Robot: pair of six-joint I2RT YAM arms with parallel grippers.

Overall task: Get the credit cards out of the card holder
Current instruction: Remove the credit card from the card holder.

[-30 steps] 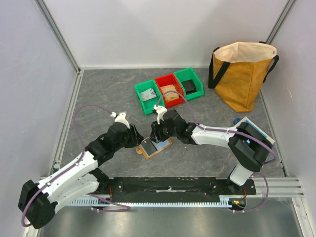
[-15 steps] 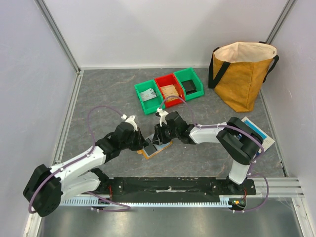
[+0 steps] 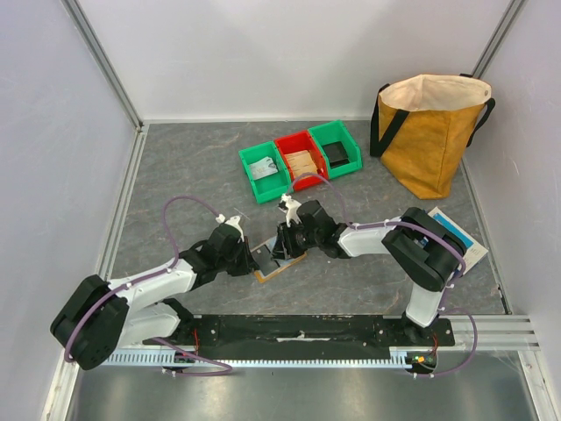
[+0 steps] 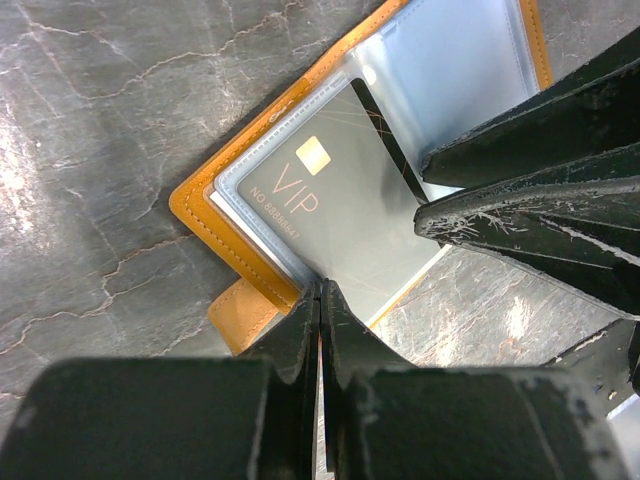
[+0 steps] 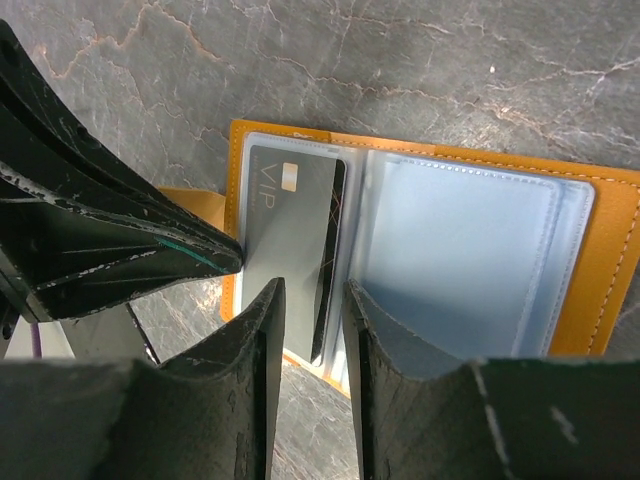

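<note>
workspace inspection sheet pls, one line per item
surface: grey marbled table
job's things: card holder open flat; grey VIP card in one clear sleeve, other sleeve looks empty
clutter: three bins, mustard bag, blue-and-white box
jaws: left jaws shut at the holder's outer edge, beside the VIP card; right jaws open over the holder
cables: purple cables loop off both arms
surroundings: white walls, metal frame

Top view: bright, even light from overhead. White walls (image 3: 263,53) almost washed out. Soft, faint shadows under arms on grey table (image 3: 175,167). Sharp right across.

Left wrist view: white glare patches on table, sheen on clear sleeve of card holder (image 4: 195,210). Left gripper (image 4: 320,290) dark and blurred up close.

Right wrist view: pale sleeves glowing, credit card (image 5: 290,230) crisp. Right gripper (image 5: 312,290) soft, near-black.
</note>
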